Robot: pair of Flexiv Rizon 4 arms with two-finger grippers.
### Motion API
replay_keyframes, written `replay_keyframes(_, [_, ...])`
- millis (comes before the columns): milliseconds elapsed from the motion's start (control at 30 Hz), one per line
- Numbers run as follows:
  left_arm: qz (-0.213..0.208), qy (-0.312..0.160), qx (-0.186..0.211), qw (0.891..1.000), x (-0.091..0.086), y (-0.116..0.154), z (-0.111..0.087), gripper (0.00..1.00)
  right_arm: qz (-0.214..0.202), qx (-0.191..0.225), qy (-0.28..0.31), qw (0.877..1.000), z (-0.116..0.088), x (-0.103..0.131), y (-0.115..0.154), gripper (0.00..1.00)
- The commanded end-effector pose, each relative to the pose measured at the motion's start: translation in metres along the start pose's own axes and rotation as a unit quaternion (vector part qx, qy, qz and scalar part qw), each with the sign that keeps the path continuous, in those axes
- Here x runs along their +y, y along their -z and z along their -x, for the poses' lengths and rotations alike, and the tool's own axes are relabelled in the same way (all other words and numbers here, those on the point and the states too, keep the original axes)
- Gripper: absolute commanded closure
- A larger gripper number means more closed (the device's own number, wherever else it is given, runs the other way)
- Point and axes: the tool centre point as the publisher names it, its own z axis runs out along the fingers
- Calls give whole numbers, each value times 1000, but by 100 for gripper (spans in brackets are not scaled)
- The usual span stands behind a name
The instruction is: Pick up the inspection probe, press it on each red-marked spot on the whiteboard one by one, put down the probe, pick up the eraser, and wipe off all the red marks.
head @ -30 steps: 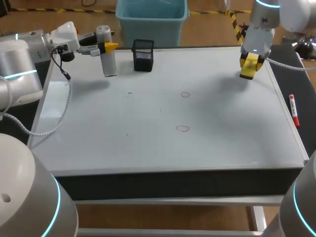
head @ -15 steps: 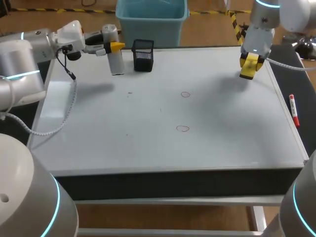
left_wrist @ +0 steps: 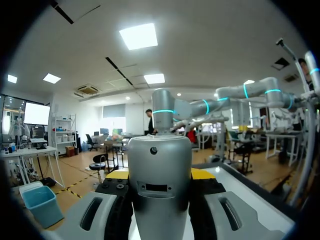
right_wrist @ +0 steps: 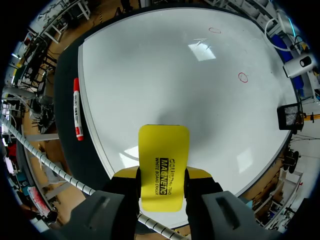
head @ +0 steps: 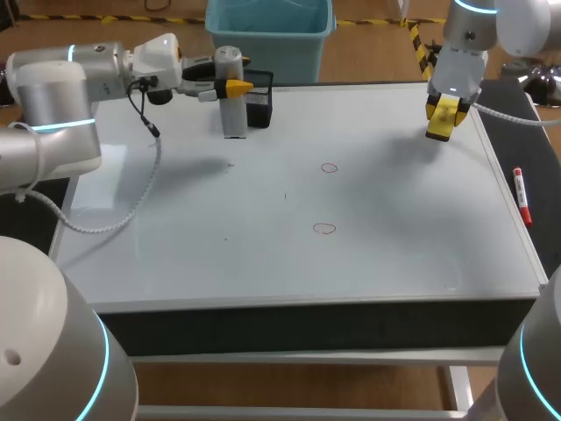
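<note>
**Bench point(head: 316, 326) carrying a whiteboard point(head: 175, 254).**

- **Left arm:** the left end effector point(head: 230, 88) lies level over the board's far edge. Its fingers are closed from two sides on the upper body of the inspection probe point(head: 233, 118), a grey cylinder hanging upright. The probe's lower end appears clear of the board, to judge by the shadow cast apart from it.
- **Right arm:** the right end effector point(head: 444, 112) is well apart from the left one, at the far corner on its own side. It points downward, fingers clamped on the yellow eraser point(right_wrist: 164, 165), which is held above the surface.
- **Mesh holder:** a black mesh holder point(head: 259, 98) stands just beside the left end effector, on the side toward the right arm, partly behind the probe.
- **Marker:** a red marker point(head: 522, 198) lies on the bench's dark margin off the board, near the right end effector.
- **Marks:** two red rings lie between the two end effectors, toward the board's middle. These are the nearer red mark point(head: 330, 167) and, beyond it toward the front edge, the farther red mark point(head: 325, 229).

**Step judged in hand:** carrying the probe to its first mark. To do it well:

- clear the mesh holder before lowering;
- keep the probe vertical;
- centre its tip inside the ring;
- descend straight with a light, brief press.

A tilted or sliding contact would likely smear the ink or miss the spot.
</note>
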Motion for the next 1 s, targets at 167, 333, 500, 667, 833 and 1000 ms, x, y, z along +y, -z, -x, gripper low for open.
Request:
replay_keyframes(167, [-6,2,34,999,4,-31,-21,100,0,1,1,1000,0,-1,1,100])
replay_keyframes(333, [-8,1,55,998,5,-49,-33,100,0,1,1,1000,0,-1,1,100])
replay_keyframes(500, [-14,3,80,997,6,-68,-39,100,0,1,1,1000,0,-1,1,100])
replay_keyframes(667, [-12,8,100,995,11,-90,-42,100,0,1,1,1000,0,-1,1,100])
replay_keyframes(833, [-14,15,117,993,16,-108,-44,100,0,1,1,1000,0,-1,1,100])
replay_keyframes(1000, [-12,19,131,991,21,-123,-47,100,0,1,1,1000,0,-1,1,100])
